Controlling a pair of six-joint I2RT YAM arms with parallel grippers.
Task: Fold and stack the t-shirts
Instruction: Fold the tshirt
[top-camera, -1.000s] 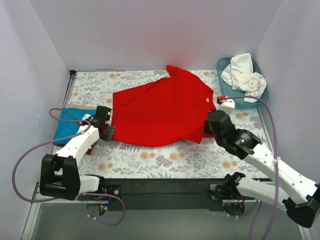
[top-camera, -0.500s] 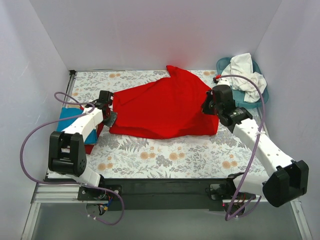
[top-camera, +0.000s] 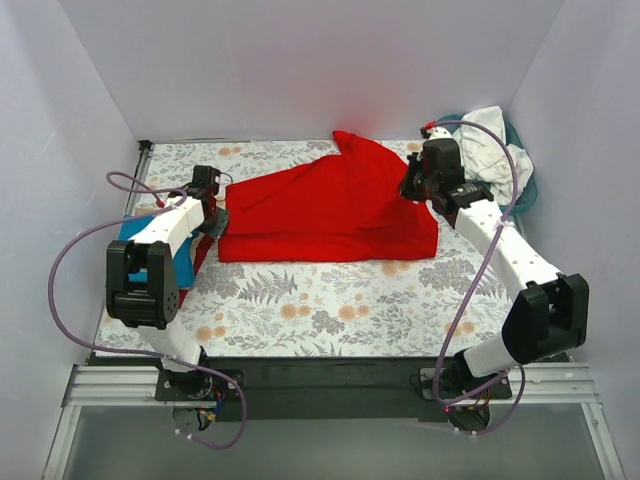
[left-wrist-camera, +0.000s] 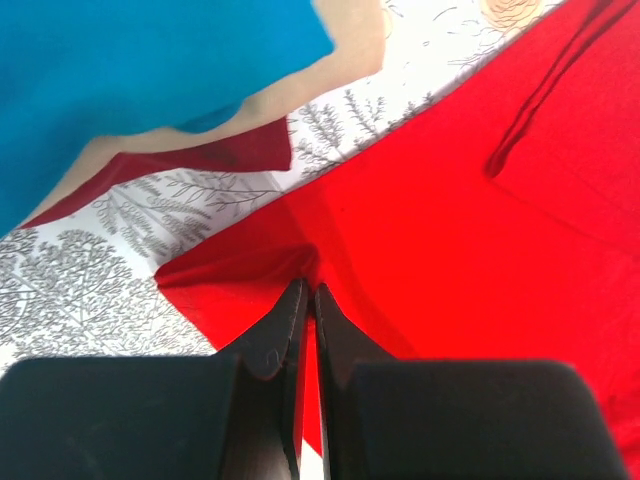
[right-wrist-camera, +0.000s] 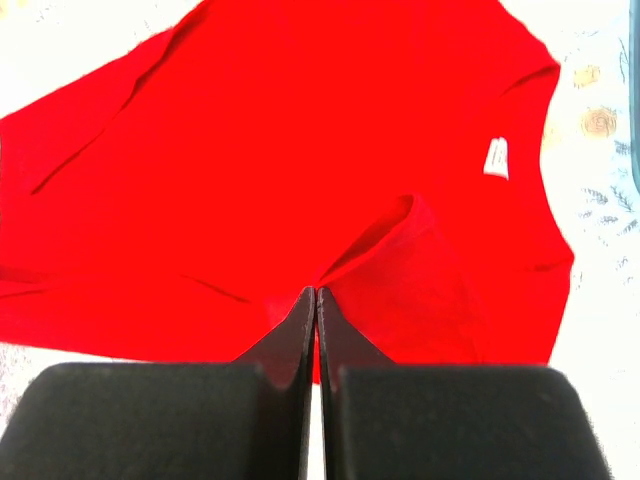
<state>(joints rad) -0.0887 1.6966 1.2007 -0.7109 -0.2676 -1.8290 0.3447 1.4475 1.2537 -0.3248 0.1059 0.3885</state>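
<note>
left gripper (left-wrist-camera: 308, 292): jaws closed, pinching left edge of bright red cloth t-shirt (top-camera: 330, 210)
right gripper (right-wrist-camera: 316, 292): jaws closed, pinching its right side
small white tag (right-wrist-camera: 497, 158): writing unreadable

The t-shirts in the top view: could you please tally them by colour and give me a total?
Red t-shirt: 1
Turquoise t-shirt: 1
White heap: at least 1; separate shirts cannot be told apart
Dark red strip under the turquoise one: unclear, not counted
Total: at least 3
</note>
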